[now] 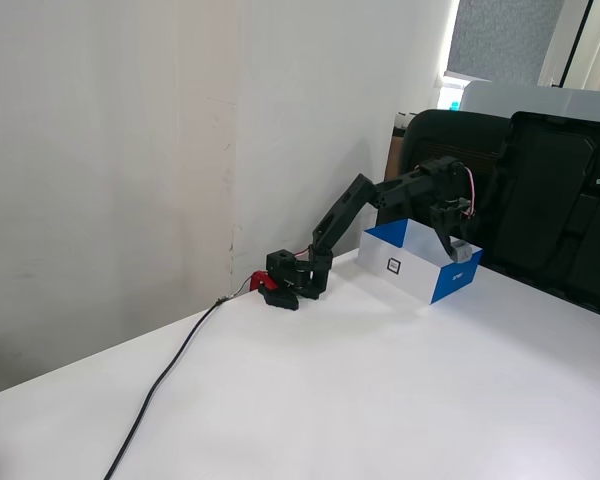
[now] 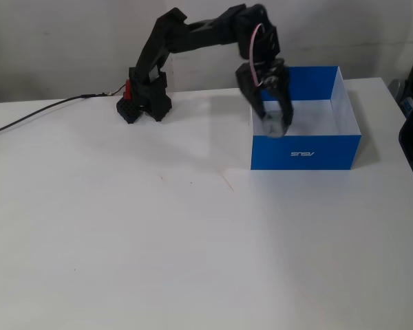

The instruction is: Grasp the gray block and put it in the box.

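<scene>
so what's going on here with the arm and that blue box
A small black robot arm is carrying a gray block to a blue and white box on a white table. Its gripper is shut on the block and hangs over the box's near left corner in a fixed view, just above the rim. The block has not been let go yet.
</scene>
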Available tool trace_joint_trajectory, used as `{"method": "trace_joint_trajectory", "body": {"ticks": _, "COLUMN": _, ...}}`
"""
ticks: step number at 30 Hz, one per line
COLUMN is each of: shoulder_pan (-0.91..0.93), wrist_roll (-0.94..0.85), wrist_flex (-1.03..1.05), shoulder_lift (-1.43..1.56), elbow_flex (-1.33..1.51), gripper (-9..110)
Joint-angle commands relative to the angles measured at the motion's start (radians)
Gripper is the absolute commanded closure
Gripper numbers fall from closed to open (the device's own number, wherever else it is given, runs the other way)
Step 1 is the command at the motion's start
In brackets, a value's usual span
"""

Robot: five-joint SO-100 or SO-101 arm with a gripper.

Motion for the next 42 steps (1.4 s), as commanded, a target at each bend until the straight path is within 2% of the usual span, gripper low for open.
{"method": "trace_joint_trajectory", "body": {"ticks": 1, "shoulder_pan": 0.083, "wrist_roll": 0.008, "wrist_flex": 0.043, "shoulder_lift": 0.126, "elbow_flex": -0.044, "gripper": 101}}
{"method": "trace_joint_trajectory", "body": {"ticks": 12, "shoulder_pan": 0.255, "wrist_roll": 0.017, "wrist_flex": 0.043, "shoulder_lift": 0.067, "elbow_flex": 0.002, "gripper": 101}}
{"method": "trace_joint_trajectory", "body": {"ticks": 22, "shoulder_pan": 0.304, "wrist_roll": 0.021, "wrist_flex": 0.043, "shoulder_lift": 0.020, "elbow_flex": -0.011, "gripper": 101}}
{"method": "trace_joint_trajectory", "body": {"ticks": 23, "shoulder_pan": 0.305, "wrist_roll": 0.028, "wrist_flex": 0.043, "shoulder_lift": 0.018, "elbow_flex": -0.014, "gripper": 96}}
{"method": "trace_joint_trajectory", "body": {"ticks": 25, "shoulder_pan": 0.305, "wrist_roll": 0.044, "wrist_flex": 0.043, "shoulder_lift": 0.011, "elbow_flex": -0.034, "gripper": 71}}
{"method": "trace_joint_trajectory", "body": {"ticks": 27, "shoulder_pan": 0.305, "wrist_roll": 0.044, "wrist_flex": 0.043, "shoulder_lift": 0.008, "elbow_flex": -0.044, "gripper": 65}}
{"method": "trace_joint_trajectory", "body": {"ticks": 36, "shoulder_pan": 0.304, "wrist_roll": 0.043, "wrist_flex": 0.043, "shoulder_lift": -0.003, "elbow_flex": -0.063, "gripper": 77}}
{"method": "trace_joint_trajectory", "body": {"ticks": 41, "shoulder_pan": 0.245, "wrist_roll": 0.063, "wrist_flex": 0.043, "shoulder_lift": 0.029, "elbow_flex": -0.075, "gripper": 101}}
{"method": "trace_joint_trajectory", "body": {"ticks": 42, "shoulder_pan": 0.225, "wrist_roll": 0.071, "wrist_flex": 0.043, "shoulder_lift": 0.040, "elbow_flex": -0.071, "gripper": 101}}
